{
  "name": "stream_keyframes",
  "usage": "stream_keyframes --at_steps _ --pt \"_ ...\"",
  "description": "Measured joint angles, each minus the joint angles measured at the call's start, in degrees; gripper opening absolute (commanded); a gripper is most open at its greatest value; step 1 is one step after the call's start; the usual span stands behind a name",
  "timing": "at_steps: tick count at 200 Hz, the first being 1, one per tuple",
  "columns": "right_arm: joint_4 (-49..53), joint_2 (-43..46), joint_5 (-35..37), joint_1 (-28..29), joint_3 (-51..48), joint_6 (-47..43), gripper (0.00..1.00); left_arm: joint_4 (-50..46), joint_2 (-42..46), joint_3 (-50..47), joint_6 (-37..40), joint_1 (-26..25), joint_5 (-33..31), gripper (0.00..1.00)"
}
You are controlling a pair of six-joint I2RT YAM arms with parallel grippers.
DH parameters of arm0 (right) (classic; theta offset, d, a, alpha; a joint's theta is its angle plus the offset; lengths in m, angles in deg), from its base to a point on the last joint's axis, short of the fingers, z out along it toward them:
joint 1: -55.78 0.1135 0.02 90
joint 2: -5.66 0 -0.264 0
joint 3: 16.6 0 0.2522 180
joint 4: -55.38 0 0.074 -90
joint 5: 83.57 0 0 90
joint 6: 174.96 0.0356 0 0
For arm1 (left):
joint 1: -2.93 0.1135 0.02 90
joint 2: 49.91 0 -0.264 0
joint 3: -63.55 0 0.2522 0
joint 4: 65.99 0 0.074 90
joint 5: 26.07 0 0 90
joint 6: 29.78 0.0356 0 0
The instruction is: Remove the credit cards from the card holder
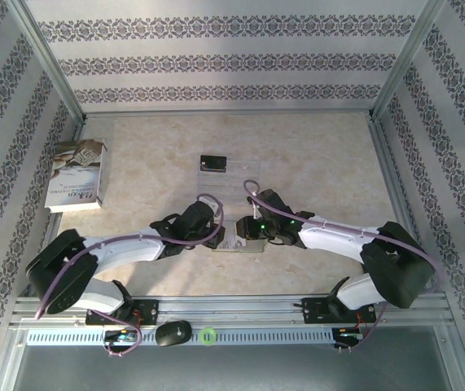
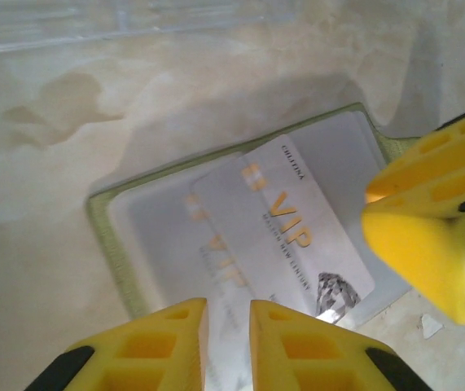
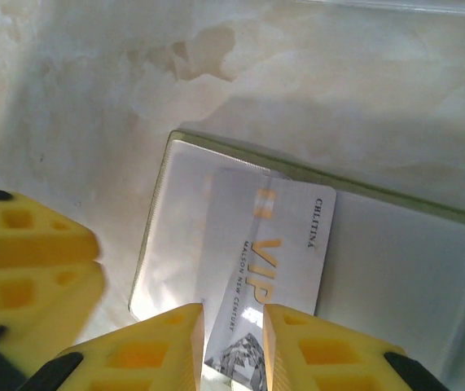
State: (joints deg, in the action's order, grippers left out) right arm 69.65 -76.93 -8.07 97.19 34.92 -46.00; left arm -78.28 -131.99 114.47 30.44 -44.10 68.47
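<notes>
The card holder lies open and flat on the table, yellow-green at its rim, grey inside. A silvery-white credit card marked VIP sticks partway out of its pocket, tilted. My left gripper stands over the holder's near edge with a narrow gap between its fingers. My right gripper has its fingers slightly apart, the card's lower end lying in the gap. From above, both grippers meet over the holder. A black credit card lies farther back.
The black card rests on a clear plastic sheet behind the grippers. A white-grey book lies at the far left. Patterned walls with metal posts close in the table on three sides. The right fingers crowd the left wrist view.
</notes>
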Motion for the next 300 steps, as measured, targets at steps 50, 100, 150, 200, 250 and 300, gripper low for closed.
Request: stream_keyframes --at_steps 50,100,150,200,250,300 --pt "0.5 -3.1 -4.3 -3.6 0.1 -1.4 0.29 0.9 -6.4 2.4 0.9 -0.3 1.3 0.20" --pt "0.6 -5.2 -7.6 -4.9 0.5 -2.4 0.29 1.8 -9.0 2.8 1.0 -0.2 1.2 0.19" --pt "0.6 -6.4 -9.0 -5.3 1.2 -3.0 0.29 2.3 -9.4 2.8 1.0 0.0 1.3 0.18" --pt "-0.4 -8.6 -10.5 -5.3 1.7 -2.9 0.20 3.0 -9.7 2.8 1.0 0.2 1.3 0.17" --pt "-1.6 -7.4 -12.8 -6.7 1.5 -2.5 0.00 3.7 -9.7 2.4 1.0 0.7 1.9 0.18" --pt "0.1 0.6 -12.3 -9.8 -1.9 -3.7 0.00 4.2 -9.6 2.2 1.1 1.6 3.5 0.26"
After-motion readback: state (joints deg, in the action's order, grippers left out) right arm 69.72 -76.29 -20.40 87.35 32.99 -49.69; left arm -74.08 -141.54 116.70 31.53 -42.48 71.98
